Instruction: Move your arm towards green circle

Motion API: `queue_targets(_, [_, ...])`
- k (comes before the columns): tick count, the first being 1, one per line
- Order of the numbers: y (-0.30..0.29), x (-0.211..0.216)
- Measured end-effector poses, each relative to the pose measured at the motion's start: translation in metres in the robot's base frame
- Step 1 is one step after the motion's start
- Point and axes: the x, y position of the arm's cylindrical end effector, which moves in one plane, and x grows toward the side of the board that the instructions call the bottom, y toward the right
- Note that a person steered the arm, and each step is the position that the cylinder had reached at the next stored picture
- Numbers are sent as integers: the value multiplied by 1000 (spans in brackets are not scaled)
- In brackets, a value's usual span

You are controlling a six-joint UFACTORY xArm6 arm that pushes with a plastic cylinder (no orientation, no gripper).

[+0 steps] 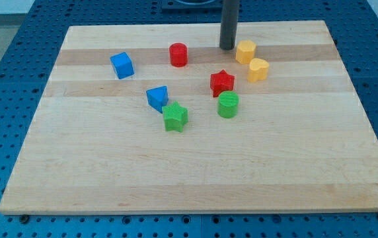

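The green circle point(228, 104) is a short green cylinder near the middle of the wooden board point(195, 178). A red star point(221, 82) sits just above it, close by. My tip point(226, 47) is at the view's top, well above the green circle, with the red star between them. The tip stands just left of a yellow hexagon block point(245, 51) and to the right of a red cylinder point(178, 54). It touches no block.
A yellow heart-shaped block point(258, 69) lies right of the red star. A green star point(175, 117) and a blue block point(157, 98) sit left of the green circle. A blue cube point(121, 65) is at the upper left.
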Motion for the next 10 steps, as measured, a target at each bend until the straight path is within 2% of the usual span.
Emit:
queue_targets(1, [-35,28])
queue_targets(3, [-69,71])
queue_targets(4, [-69,76])
queue_targets(6, [-69,124])
queue_targets(8, [-65,142])
queue_targets(10, [-32,145])
